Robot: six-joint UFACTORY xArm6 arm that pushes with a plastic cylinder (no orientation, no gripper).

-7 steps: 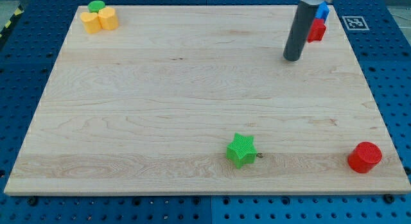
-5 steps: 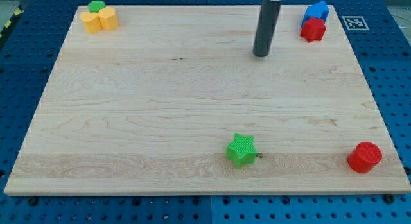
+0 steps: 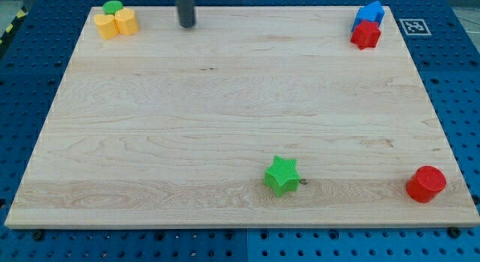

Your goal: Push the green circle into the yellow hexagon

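Note:
The green circle (image 3: pixel 112 7) sits at the board's top left corner, touching two yellow blocks below it. One yellow block (image 3: pixel 106 26) lies to the left, the other yellow block (image 3: pixel 126 22) to the right; which is the hexagon I cannot tell for sure. My tip (image 3: pixel 186 25) is near the top edge, to the right of this cluster and apart from it.
A green star (image 3: pixel 282 176) lies at bottom centre. A red cylinder (image 3: pixel 426 184) sits at the bottom right corner. A blue block (image 3: pixel 370 12) and a red block (image 3: pixel 366 34) touch at the top right. The wooden board (image 3: pixel 225 112) lies on a blue pegboard.
My tip has moved far left along the top of the board, from beside the red and blue blocks to near the yellow and green cluster. No block has moved.

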